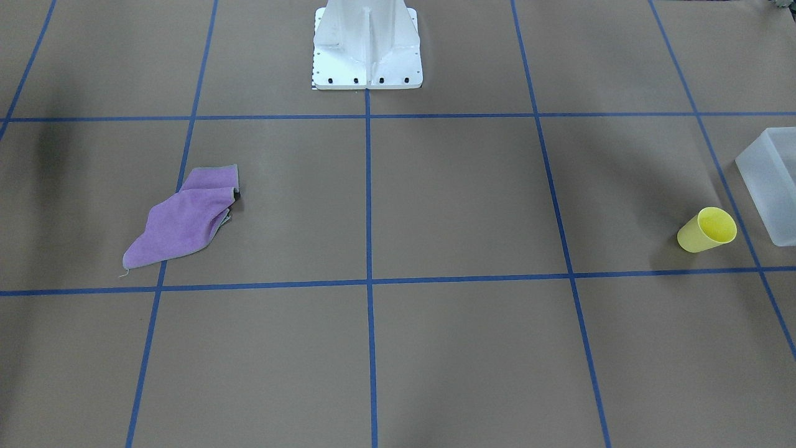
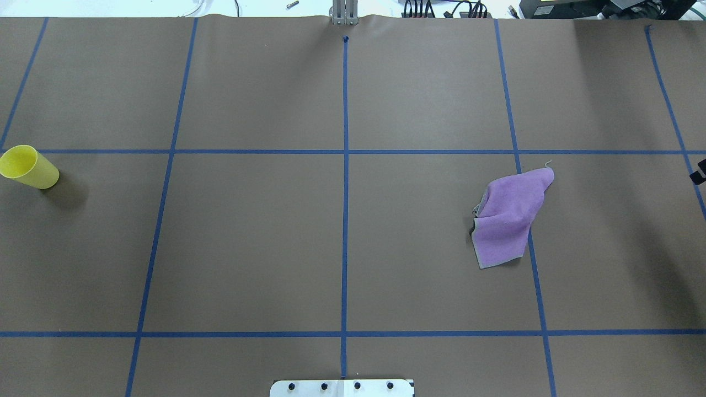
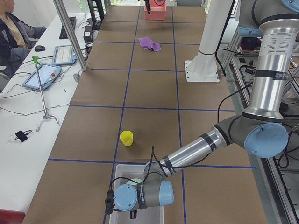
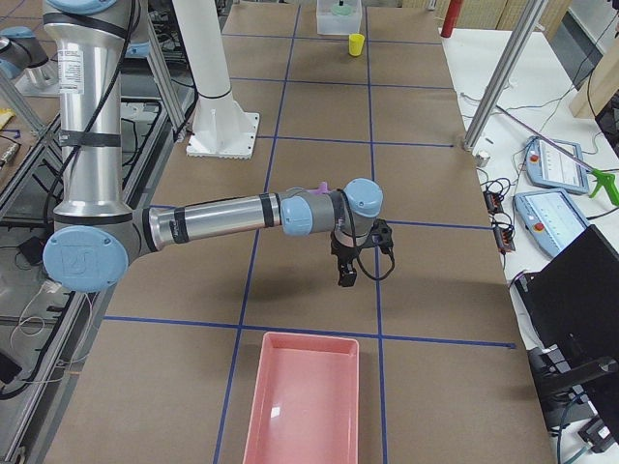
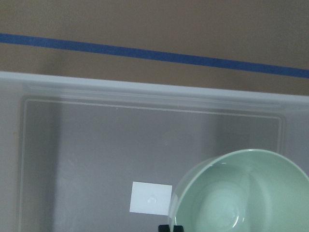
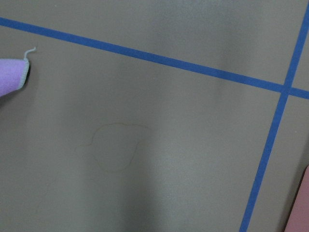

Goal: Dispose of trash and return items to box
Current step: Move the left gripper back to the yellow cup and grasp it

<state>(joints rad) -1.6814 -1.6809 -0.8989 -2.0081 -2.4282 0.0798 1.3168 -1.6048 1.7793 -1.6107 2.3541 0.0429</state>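
The frosted white box (image 5: 145, 89) stands at the table's left end, also seen in the front view (image 1: 771, 186). The pale green bowl (image 5: 241, 198) is inside it, at the lower right of the left wrist view. My left gripper (image 5: 171, 228) hangs over the box (image 3: 122, 170); its fingertips sit close together at the bowl's rim and look shut on it. The yellow cup (image 1: 707, 230) stands upright on the table just beside the box (image 3: 126, 138). My right gripper (image 4: 345, 271) hovers over bare table between the cloth and a pink tray; I cannot tell if it is open or shut.
A crumpled purple cloth (image 2: 510, 215) lies on the robot's right half, its corner in the right wrist view (image 6: 10, 77). A pink tray (image 4: 300, 396) sits at the table's right end. The white robot base (image 1: 367, 46) stands mid-table. An operator and tablets are on the side desk.
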